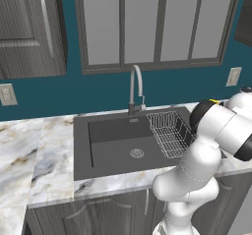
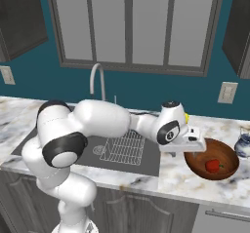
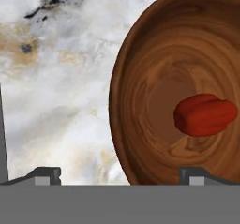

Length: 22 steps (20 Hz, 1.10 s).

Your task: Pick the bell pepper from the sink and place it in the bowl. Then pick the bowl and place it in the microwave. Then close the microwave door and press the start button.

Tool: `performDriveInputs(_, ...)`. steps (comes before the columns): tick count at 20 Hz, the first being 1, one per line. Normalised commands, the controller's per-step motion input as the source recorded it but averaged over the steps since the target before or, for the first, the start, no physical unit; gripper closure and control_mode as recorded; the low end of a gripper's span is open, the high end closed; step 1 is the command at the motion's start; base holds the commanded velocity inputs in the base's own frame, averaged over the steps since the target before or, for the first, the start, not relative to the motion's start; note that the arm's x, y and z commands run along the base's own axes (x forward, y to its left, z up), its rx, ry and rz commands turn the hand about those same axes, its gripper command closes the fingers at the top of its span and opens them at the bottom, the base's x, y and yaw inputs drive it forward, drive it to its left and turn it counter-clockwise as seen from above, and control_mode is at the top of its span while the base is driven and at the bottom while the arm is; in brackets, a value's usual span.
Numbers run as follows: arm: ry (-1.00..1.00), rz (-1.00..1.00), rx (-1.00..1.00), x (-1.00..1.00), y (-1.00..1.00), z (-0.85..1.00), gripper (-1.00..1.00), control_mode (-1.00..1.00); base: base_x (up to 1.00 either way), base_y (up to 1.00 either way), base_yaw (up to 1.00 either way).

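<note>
Marble table (image 2: pixel 141 181) runs under a wide window, with the sink (image 1: pixel 115 145) set into it and a wire rack (image 1: pixel 170 131) in the basin's right end. To the right of the sink stands the bowl (image 2: pixel 195 166), and the bell pepper (image 2: pixel 212 165) already lies inside it, near the bottom. The tool (image 2: pixel 194 140) hangs over the bowl's rim on the sink side, jaws spread wide and holding nothing; in the hand view one fingertip (image 3: pixel 44 175) sits over bare marble outside the bowl and the other (image 3: pixel 197 175) over the inside, so the rim lies between them.

Next comes lifting the bowl, and that is where I expect trouble. A pinch on one edge of a wide, smooth bowl carries the whole weight off-centre: it may swing down from the grip, tip, and roll the pepper out. If the tool comes down askew, a finger could land on the rim instead of straddling it and shove the bowl farther from the sink, toward the glass object (image 2: pixel 243 144) just beyond it. A shallow bite could also slip off the polished wall during the carry.
</note>
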Motion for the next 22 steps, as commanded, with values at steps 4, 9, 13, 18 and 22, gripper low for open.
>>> performDriveInputs(4, 0.04, 0.13, 0.0, 0.0, -0.13, -0.12, -1.0, -1.0, 0.0, 0.0, 0.0)
performDriveInputs(9, 0.01, 0.12, 0.0, 0.0, -0.28, -0.11, -1.0, -1.0, 0.0, 0.0, 0.0)
performDriveInputs(13, 0.01, 0.12, 0.0, 0.0, -0.31, -0.18, -1.0, -1.0, 0.0, 0.0, 0.0)
performDriveInputs(18, 0.05, 0.12, 0.0, 0.06, -0.15, -0.31, -1.0, -1.0, 0.0, 0.0, 0.0)
performDriveInputs(22, 0.0, 0.1, 0.0, 0.0, -0.04, -0.14, 1.0, -1.0, 0.0, 0.0, 0.0)
